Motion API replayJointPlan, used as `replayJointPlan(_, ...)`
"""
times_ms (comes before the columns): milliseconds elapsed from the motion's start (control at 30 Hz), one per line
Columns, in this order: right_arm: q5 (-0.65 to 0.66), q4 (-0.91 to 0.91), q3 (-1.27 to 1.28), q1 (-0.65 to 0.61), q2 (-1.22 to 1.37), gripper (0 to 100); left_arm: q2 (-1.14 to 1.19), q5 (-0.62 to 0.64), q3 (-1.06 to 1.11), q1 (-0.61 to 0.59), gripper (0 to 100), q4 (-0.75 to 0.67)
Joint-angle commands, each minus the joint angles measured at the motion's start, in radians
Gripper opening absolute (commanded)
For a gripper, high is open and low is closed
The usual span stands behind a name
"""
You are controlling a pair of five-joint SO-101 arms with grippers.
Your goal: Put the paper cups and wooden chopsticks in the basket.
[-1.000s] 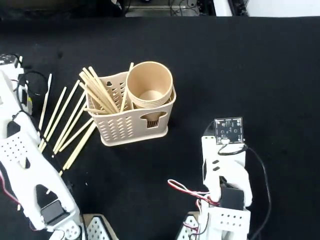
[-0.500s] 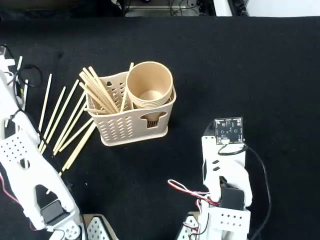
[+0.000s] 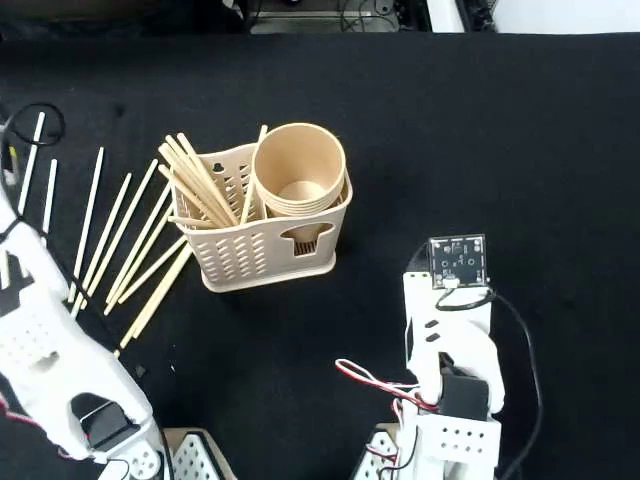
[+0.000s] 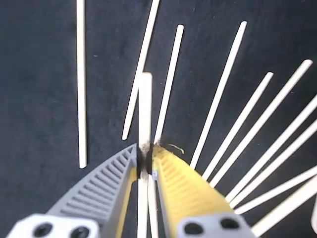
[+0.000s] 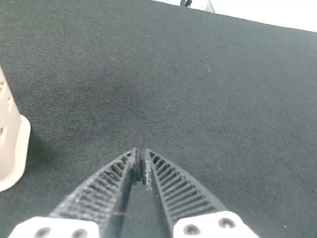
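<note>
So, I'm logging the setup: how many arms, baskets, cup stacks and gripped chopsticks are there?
White robot arms: 2
Beige slotted plastic basket: 1
Stack of tan paper cups: 1
Pale wooden chopstick in the left tool: 1
Total: 5

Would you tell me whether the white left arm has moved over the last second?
Yes: the white left arm has swung left, away from the beige plastic basket.
</note>
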Motion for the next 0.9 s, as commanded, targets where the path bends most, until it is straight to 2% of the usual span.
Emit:
replayJointPlan(0,0.0,-0.011,-0.004,-0.008,-0.065,2.1,-0.288,0.06,0.042,0.038,3,0.003)
replayJointPlan(133,0.0,-0.011,-0.004,-0.008,-0.065,2.1,-0.516,0.109,0.041,0.104,3,-0.002)
replayJointPlan(367,0.0,-0.011,-0.004,-0.006,-0.065,2.1,-0.816,0.227,0.044,0.243,3,-0.121)
replayJointPlan(567,0.0,-0.011,-0.004,-0.006,-0.065,2.1,-0.967,0.41,0.05,0.341,3,-0.147)
replayJointPlan(733,0.0,-0.011,-0.004,-0.006,-0.065,2.1,-1.069,0.557,0.059,0.51,3,-0.14)
replayJointPlan(867,0.0,-0.011,-0.004,-0.005,-0.065,2.1,-1.143,0.603,0.162,0.636,3,-0.144)
